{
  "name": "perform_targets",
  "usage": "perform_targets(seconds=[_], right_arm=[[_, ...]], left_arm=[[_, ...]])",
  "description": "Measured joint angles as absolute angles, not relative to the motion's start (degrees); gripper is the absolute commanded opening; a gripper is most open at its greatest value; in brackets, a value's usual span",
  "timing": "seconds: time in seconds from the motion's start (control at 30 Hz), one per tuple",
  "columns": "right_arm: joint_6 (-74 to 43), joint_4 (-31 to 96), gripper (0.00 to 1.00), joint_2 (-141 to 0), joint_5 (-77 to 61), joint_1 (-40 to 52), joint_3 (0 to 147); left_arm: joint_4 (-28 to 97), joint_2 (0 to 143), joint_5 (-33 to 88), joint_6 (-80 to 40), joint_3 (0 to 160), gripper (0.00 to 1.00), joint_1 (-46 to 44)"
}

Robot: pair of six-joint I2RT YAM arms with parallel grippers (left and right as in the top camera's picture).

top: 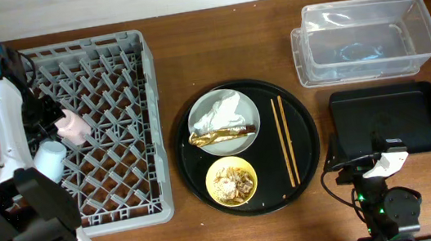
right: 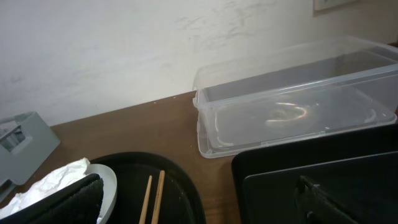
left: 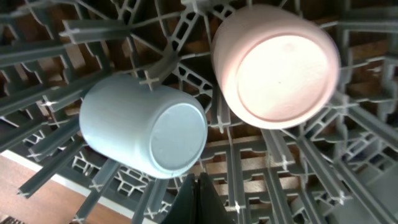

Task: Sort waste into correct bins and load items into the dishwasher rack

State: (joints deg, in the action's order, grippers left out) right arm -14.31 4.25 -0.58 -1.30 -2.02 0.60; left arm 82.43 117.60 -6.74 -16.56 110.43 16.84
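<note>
The small pink cup (top: 75, 127) and the small light-blue cup (top: 50, 160) lie in the grey dishwasher rack (top: 108, 51) at its left side. My left gripper (top: 48, 115) hangs over them, shut and empty. In the left wrist view its fingertips (left: 196, 182) are just below the blue cup (left: 143, 127), with the pink cup (left: 277, 65) to the right. The grey plate (top: 202, 122) holds the white napkin (top: 221, 110) and the gold-brown wrapper (top: 219, 135). The yellow bowl (top: 212, 173) holds food scraps (top: 232, 182). The chopsticks (top: 284, 141) lie beside them. My right gripper (top: 366, 155) is open and empty.
The plate, bowl and chopsticks sit on a large round black tray (top: 308, 125). The clear tub (top: 366, 40) stands at the back right, and the shallow black tray (top: 392, 119) lies in front of it, next to my right gripper. The right wrist view shows the tub (right: 292, 106) and the black tray (right: 298, 162).
</note>
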Motion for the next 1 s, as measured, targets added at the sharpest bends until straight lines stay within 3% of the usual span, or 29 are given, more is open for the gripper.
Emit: perform_targets(seconds=[0.63,1.0], right_arm=[[-14.3,4.3,0.99,-0.6,-1.3,-2.0,0.6],[-14.3,4.3,0.99,-0.6,-1.3,-2.0,0.6]], left_arm=[[79.8,117.6,-13.3,-20.0,104.0,0.0,17.3],[84.7,117.5,-12.6,-23.7,111.1,0.0,24.7]])
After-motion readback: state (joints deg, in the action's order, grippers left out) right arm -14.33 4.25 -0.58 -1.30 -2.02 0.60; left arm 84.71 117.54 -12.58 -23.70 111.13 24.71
